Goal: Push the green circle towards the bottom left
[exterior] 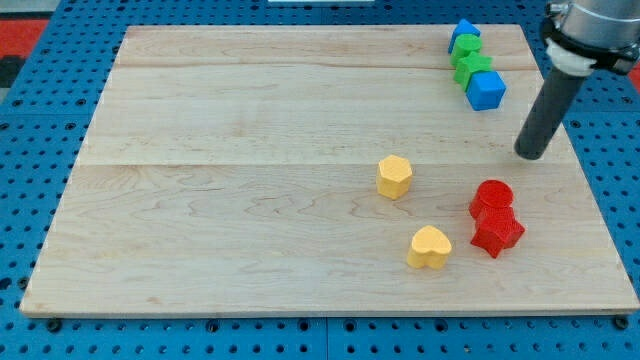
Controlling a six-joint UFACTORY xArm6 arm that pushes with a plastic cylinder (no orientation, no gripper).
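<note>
Nearest the camera, a yellow heart [429,247] lies on the bench [230,200], a yellow hexagon [394,176] above it. Rightward sit a red cylinder [492,196] and red star [497,233], touching. Up at the view's top right, the green circle [465,46] seems wedged among a blue block [463,33], a green block [470,67] and a blue cube [486,90]. No writing is readable. The tool is a bare rod grasping nothing; my tip [532,155] rests below-right of the circle, the wrong side for pushing it bottom-left.

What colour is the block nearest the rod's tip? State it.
Red: the red cylinder, nearest my tip; camera view.
</note>
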